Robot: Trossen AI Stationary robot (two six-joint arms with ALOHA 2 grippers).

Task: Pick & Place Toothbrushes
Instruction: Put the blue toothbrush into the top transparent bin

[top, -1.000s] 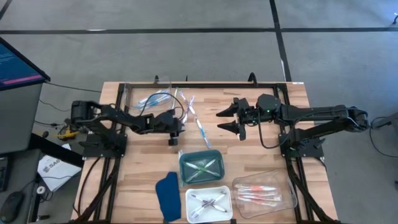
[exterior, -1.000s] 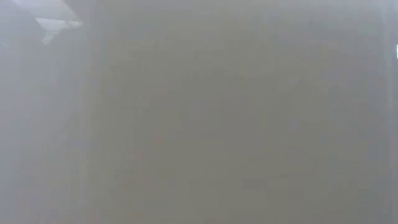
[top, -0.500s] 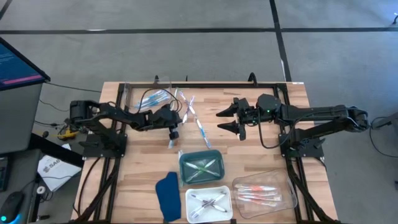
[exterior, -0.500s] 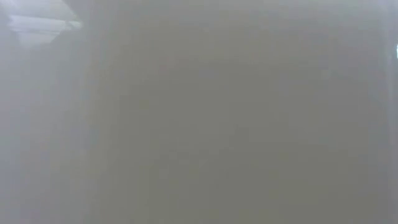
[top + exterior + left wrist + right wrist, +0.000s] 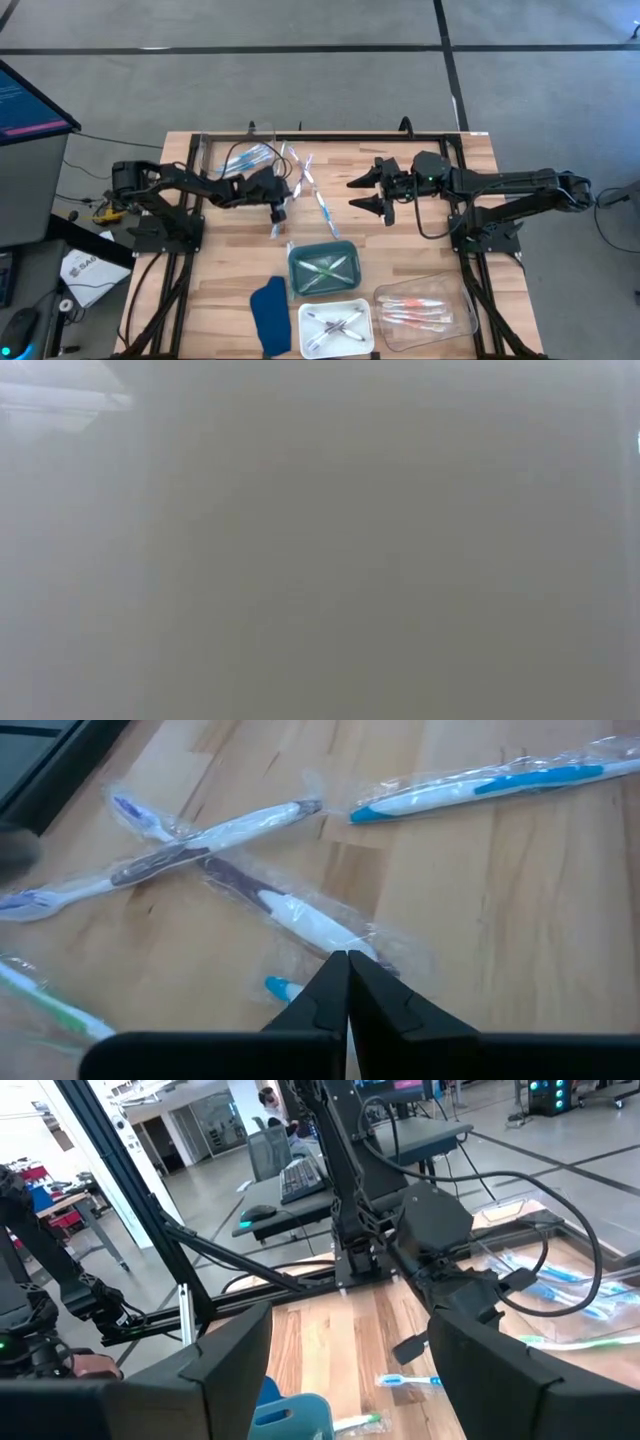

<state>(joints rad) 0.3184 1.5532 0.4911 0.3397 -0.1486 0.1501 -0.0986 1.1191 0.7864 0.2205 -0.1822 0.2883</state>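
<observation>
Left wrist view: left end effector [image 5: 347,982] has its fingers pressed together at the white handle of a wrapped toothbrush [image 5: 290,912], possibly pinching its wrapper; contact unclear. Other wrapped toothbrushes [image 5: 305,180] lie loose on the desk [image 5: 450,250] around it. High view: right end effector [image 5: 366,193] hovers mid-desk, fingers apart, empty. Green tray [image 5: 323,267], white tray [image 5: 336,327] and clear tray [image 5: 425,307] each hold toothbrushes.

A pale wooden table [image 5: 220,290] carries a green tray [image 5: 324,268], a white tray [image 5: 336,328], a clear tray [image 5: 425,306] and a dark blue cloth [image 5: 269,314] along its near side; wrapped toothbrushes [image 5: 318,200] lie loose on the wood farther back
</observation>
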